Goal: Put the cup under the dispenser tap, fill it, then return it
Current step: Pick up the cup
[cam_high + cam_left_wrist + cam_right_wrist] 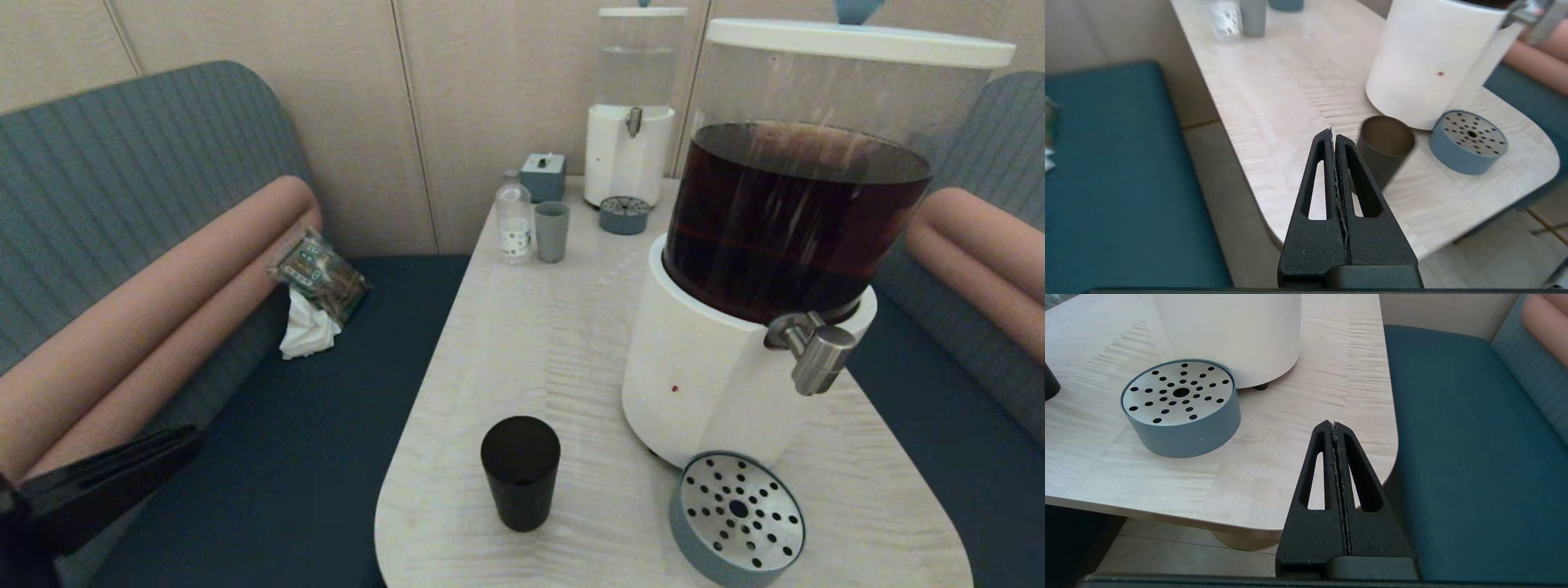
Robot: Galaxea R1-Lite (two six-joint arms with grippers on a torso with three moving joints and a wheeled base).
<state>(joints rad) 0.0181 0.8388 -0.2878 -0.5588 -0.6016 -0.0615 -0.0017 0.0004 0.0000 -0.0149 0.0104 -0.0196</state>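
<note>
The left gripper (1334,136) is hanging off the counter's near left corner with its 2 black fingers pressed together, holding nothing. The right gripper (1334,426) is sitting parked off the near right edge, likewise closed and empty. On the pale wood-grain counter (539,343), the small matte black tapered cup (520,471) is standing upright near the front edge, just beside the round grey-blue drip tray with its perforated steel top (738,518). Above that tray, the short brushed-steel dispenser tap (815,351) is jutting from the large white-based dispenser of dark brown liquid (702,376). The cup looks light, rigid and fairly smooth; gripping its wall at mid-height seems safest, since it will be getting heavier and spill-prone once filled.
</note>
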